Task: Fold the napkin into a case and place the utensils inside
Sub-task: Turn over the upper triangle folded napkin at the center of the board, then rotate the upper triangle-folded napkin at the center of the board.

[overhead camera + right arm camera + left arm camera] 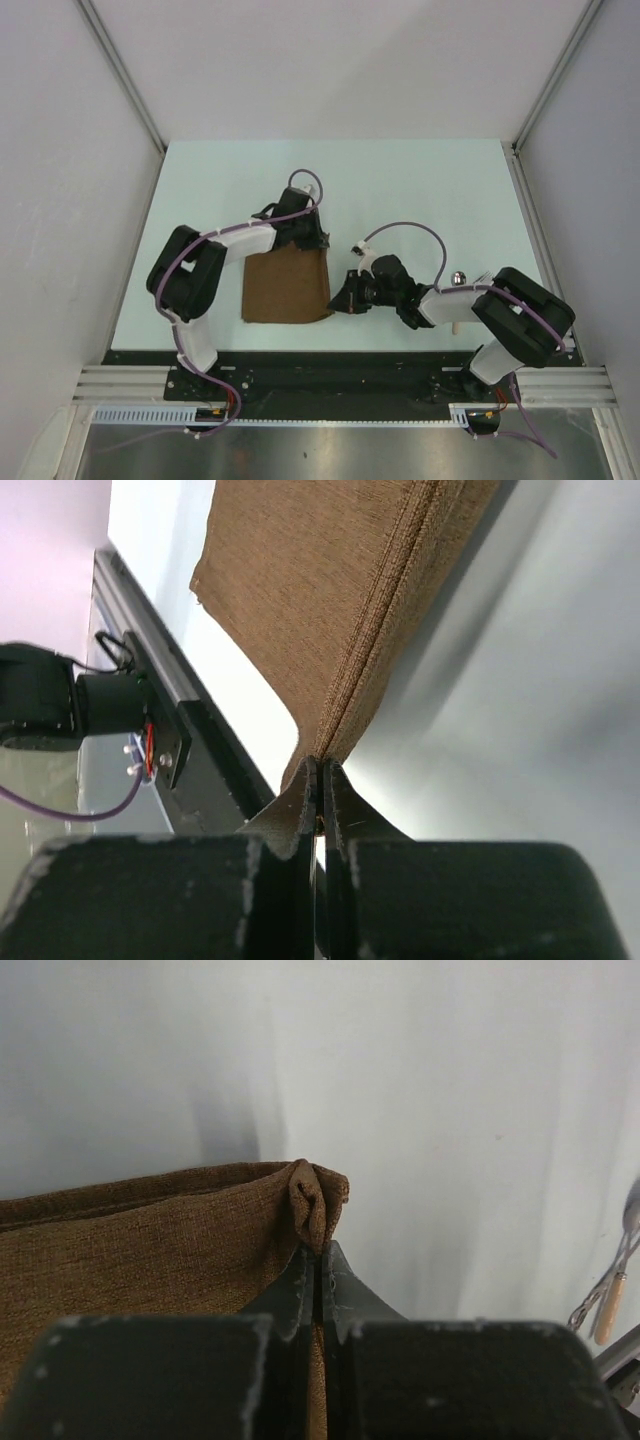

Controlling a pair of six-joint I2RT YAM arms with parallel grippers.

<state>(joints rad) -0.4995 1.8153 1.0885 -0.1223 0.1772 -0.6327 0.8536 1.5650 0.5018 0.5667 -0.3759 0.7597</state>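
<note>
The dark-brown napkin (285, 287) lies folded on the table left of centre. My left gripper (316, 243) is shut on its far right corner, which bunches up between the fingertips in the left wrist view (320, 1248). My right gripper (336, 303) is shut on the near right corner, where the doubled edge of the napkin (330, 590) runs into the jaws (320, 764). The utensils (458, 280) lie by the right arm, mostly hidden under it. In the left wrist view the utensils (612, 1285) show at the far right, one with a pale tan handle.
The white table (420, 190) ends at a black and metal rail (330, 375) along the near edge, also in the right wrist view (170, 730). Grey walls (60, 200) enclose the left, right and back sides.
</note>
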